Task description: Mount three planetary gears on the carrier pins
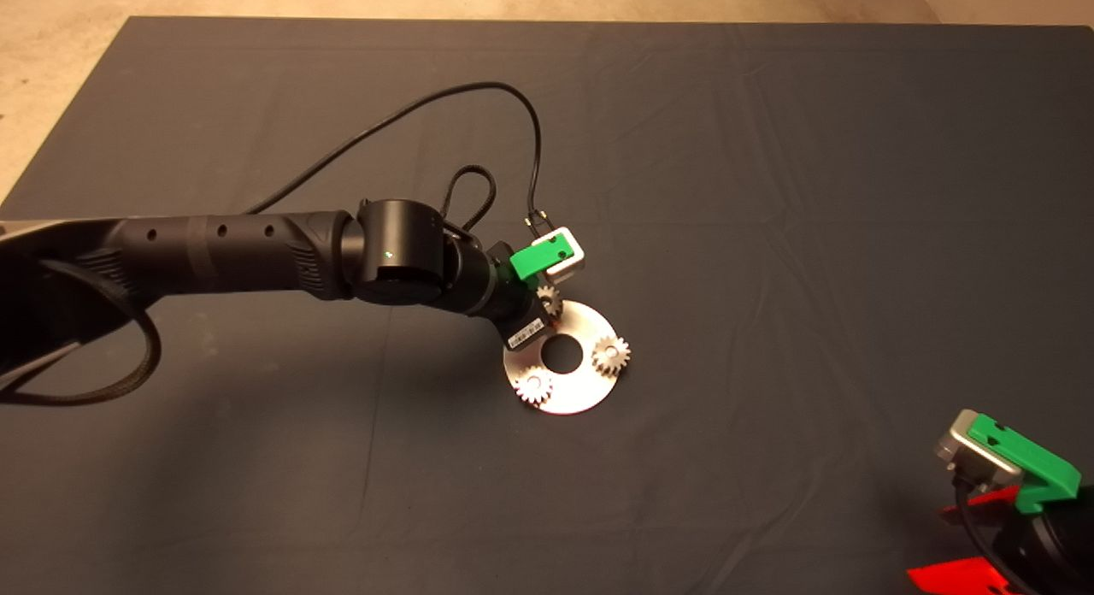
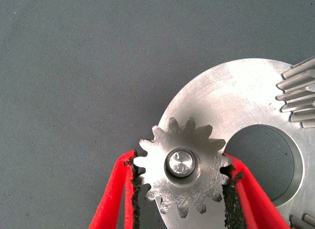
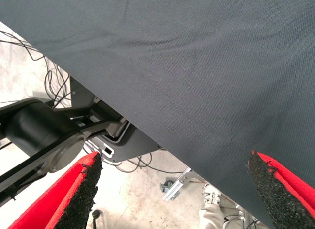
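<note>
Third gear seated on its pin, left gripper (image 2: 182, 189) clamped around it.

Head view: two planetary gears (image 1: 611, 354) sit on the disc (image 1: 590, 321); the left arm partly hides the third. Left wrist view: that gear (image 2: 184, 172) shows its carrier pin (image 2: 180, 162) through the bore, pads (image 2: 135, 187) on its teeth. Right wrist view: the right gripper (image 3: 172, 184), parked, gapes empty.

Small silvery-grey toothed metal gears: I count three (image 1: 533, 387) (image 1: 611, 354) (image 1: 548, 302).
Flat pale metal disc with round centre hole: I see one (image 1: 581, 321).
Upright silvery pins: I make out one (image 2: 180, 162).
</note>
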Tool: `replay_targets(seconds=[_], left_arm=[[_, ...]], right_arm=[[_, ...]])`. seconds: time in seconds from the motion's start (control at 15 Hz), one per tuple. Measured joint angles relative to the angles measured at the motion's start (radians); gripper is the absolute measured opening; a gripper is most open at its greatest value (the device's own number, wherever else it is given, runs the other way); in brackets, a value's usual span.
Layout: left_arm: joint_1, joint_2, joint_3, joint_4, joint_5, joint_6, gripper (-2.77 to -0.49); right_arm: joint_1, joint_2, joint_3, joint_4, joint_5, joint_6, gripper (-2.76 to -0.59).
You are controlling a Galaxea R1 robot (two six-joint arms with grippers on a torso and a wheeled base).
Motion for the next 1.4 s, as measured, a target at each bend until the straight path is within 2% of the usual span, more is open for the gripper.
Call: replay_targets(seconds=[0.2,0.33,0.53,0.67,0.73,0.8,0.87,0.93,1.0,1.07,1.13,1.2,1.27,1.4], left_arm=[[0.0,0.0,0.0,0.0,-0.001,0.0,-2.32],[0.0,0.0,0.0,-0.001,-0.014,0.0,-2.23],[0.0,0.0,0.001,-0.003,-0.021,0.0,-1.97],[0.0,-0.003,0.007,-0.003,-0.023,0.0,-1.94],[0.0,-0.006,0.012,-0.003,-0.019,-0.001,-1.94],[-0.001,-0.009,0.021,-0.004,-0.006,0.0,-1.94],[-0.004,-0.009,0.029,-0.019,0.025,-0.001,-1.84],[-0.015,-0.011,0.044,-0.04,0.075,-0.001,-1.8],[-0.033,-0.014,0.066,-0.06,0.136,-0.005,-1.8],[-0.061,-0.033,0.1,-0.076,0.188,-0.023,-1.8],[-0.096,-0.07,0.151,-0.086,0.227,-0.054,-1.8],[-0.13,-0.117,0.219,-0.095,0.254,-0.094,-1.8],[-0.157,-0.17,0.303,-0.116,0.278,-0.135,-1.8],[-0.178,-0.269,0.485,-0.177,0.348,-0.243,-1.8]], right_arm=[[0.0,0.0,0.0,0.0,0.0,0.0,-1.16],[0.0,0.0,0.0,0.0,0.0,0.0,-1.16],[0.0,0.0,0.0,0.0,0.001,0.0,-1.16],[0.0,0.0,0.0,0.0,0.003,0.0,-1.16],[0.0,0.0,0.0,0.0,0.003,0.0,-1.16],[0.001,0.0,0.0,0.0,0.003,0.0,-1.16],[0.017,0.001,0.0,0.0,0.002,0.0,-1.16],[0.04,0.005,0.0,0.0,0.002,0.0,-1.16],[0.056,0.012,0.0,0.002,0.003,0.001,-1.16],[0.08,0.024,0.0,0.009,0.003,0.002,-1.16],[0.123,0.044,0.0,0.012,-0.001,0.003,-1.16],[0.177,0.08,0.0,0.018,-0.004,0.012,-1.16],[0.213,0.139,0.0,0.026,-0.004,0.023,-1.16],[0.225,0.273,0.0,0.053,0.0,0.062,-1.16]])
